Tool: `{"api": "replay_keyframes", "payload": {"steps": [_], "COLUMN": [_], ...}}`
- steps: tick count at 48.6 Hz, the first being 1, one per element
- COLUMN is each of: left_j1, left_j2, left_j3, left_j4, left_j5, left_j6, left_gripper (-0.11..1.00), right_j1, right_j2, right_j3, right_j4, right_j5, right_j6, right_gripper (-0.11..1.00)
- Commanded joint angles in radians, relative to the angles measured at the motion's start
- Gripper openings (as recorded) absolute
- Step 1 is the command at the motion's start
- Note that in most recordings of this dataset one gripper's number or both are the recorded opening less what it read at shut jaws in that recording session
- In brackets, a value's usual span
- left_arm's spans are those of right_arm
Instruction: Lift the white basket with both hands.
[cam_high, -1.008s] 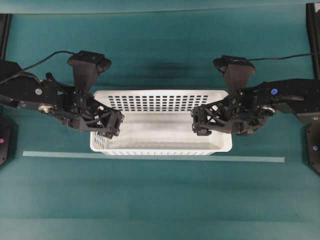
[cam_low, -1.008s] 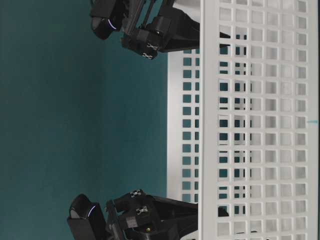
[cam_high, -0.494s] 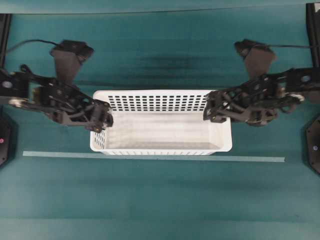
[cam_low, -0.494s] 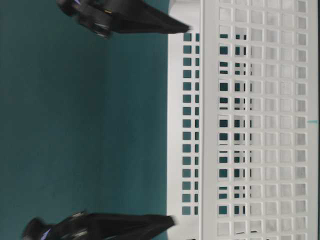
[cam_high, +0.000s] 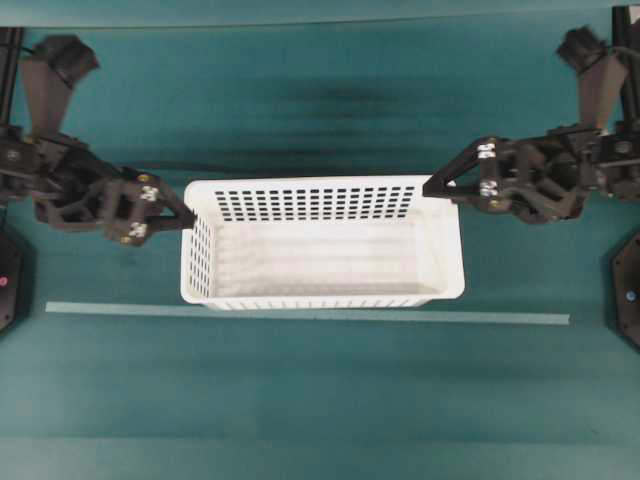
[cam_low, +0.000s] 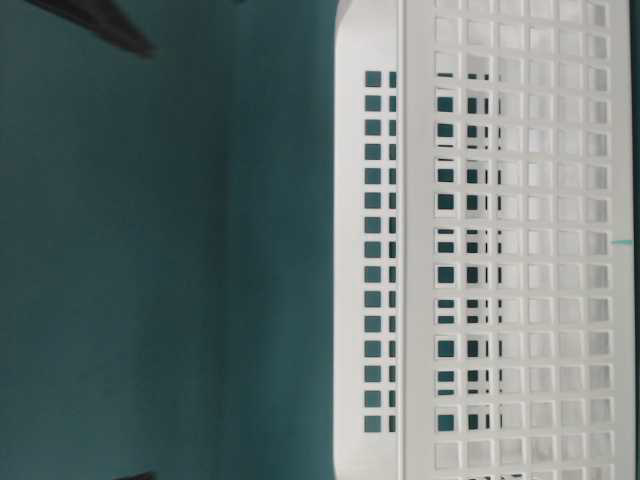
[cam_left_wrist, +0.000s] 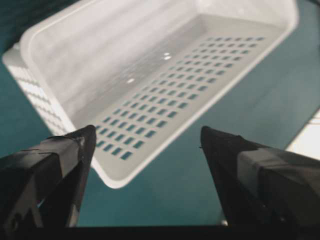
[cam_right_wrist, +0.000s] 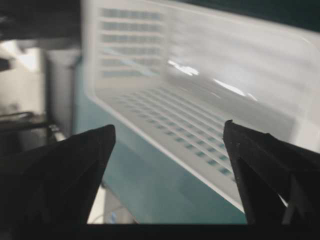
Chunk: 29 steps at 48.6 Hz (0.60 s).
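The white basket (cam_high: 320, 300) sits in the middle of the teal table, and nothing shows inside it. It fills the right of the table-level view (cam_low: 500, 250). My left gripper (cam_high: 186, 220) is open and empty, its tips at the basket's left rim. In the left wrist view the left gripper (cam_left_wrist: 147, 131) has its jaws wide apart, with a corner of the basket (cam_left_wrist: 150, 60) showing between them. My right gripper (cam_high: 430, 189) is open and empty at the basket's back right corner. In the right wrist view the right gripper (cam_right_wrist: 169, 127) frames the basket's rim (cam_right_wrist: 200, 65). I cannot tell whether either gripper touches the basket.
A thin pale tape strip (cam_high: 300, 315) runs across the table just in front of the basket. Black arm bases (cam_high: 625, 290) stand at the left and right edges. A dark fingertip (cam_low: 100, 20) shows at the top left of the table-level view.
Both grippers have drawn outward from over the basket's inside to its two ends. The wrist cameras have swung up and outward. The basket has not moved.
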<state>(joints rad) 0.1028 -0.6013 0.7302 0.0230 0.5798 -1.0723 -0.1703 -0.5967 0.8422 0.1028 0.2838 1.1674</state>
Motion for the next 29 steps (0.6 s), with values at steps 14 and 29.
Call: {"api": "replay_keyframes", "payload": {"steps": [14, 29], "left_j1": [-0.002, -0.041], "left_j2": [-0.12, -0.206], "left_j3": [0.025, 0.046], "left_j4": [0.005, 0.005], "left_j5": [-0.15, -0.304], "left_j6": [0.193, 0.491], "left_gripper": [0.9, 0.9], "right_j1": [0.02, 0.1], "right_j2": [-0.12, -0.166], "right_j3": [0.046, 0.058], "right_j4": [-0.035, -0.087], "right_j5": [-0.155, -0.169], "right_j6": [-0.222, -0.545], "right_gripper": [0.92, 0.9]}}
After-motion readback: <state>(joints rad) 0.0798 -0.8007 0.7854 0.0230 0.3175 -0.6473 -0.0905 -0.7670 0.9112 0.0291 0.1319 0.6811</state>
